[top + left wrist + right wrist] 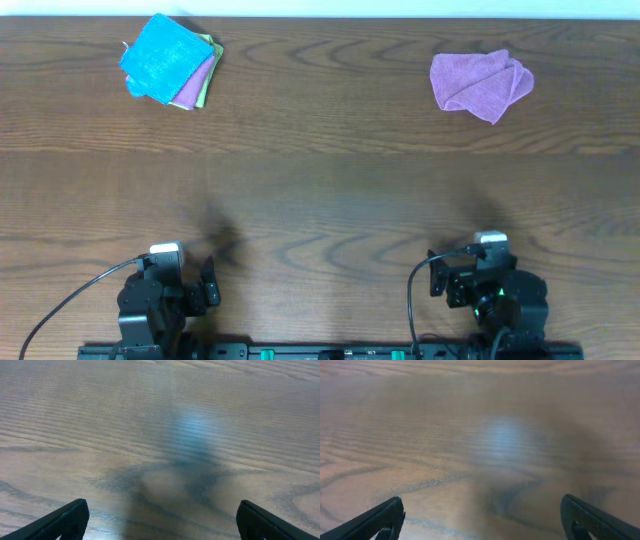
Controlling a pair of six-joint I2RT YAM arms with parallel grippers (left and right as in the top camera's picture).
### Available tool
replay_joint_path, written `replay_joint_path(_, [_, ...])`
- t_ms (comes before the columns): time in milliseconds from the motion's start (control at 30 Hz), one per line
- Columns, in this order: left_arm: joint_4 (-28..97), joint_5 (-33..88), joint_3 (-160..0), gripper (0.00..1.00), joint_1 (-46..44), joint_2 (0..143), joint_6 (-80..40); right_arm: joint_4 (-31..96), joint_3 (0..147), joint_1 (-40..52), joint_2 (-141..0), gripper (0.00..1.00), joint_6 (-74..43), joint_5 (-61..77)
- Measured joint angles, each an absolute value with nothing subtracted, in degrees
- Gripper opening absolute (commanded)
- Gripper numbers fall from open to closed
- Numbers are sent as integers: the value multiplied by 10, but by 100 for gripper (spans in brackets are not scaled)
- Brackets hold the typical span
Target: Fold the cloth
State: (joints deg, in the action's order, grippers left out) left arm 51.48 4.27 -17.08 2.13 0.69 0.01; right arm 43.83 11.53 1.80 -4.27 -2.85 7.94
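Both arms sit tucked low at the near table edge. The left gripper [161, 519] and right gripper [481, 516] each point over the wood with jaws spread wide, holding nothing. The crumpled purple cloth [480, 82] lies at the far right of the table [330, 190], well apart from both grippers; a stack of folded cloths [168, 62] rests at the far left.

A brown wooden table [320, 190] carries a small stack of folded cloths [168, 62] near its far left corner, blue on top, apparently purple and yellow-green beneath.
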Motion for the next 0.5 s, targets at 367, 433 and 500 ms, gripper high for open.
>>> replay_joint_path(367, [516,43,-172,95,21,6,0,459,419,-23,-403,99,-50,20])
replay_joint_path(433, [517,43,-172,95,21,6,0,478,490,-35,-486,99,-50,12])
replay_joint_path(500, [517,43,-173,95,21,6,0,502,576,-53,-578,99,-50,8])
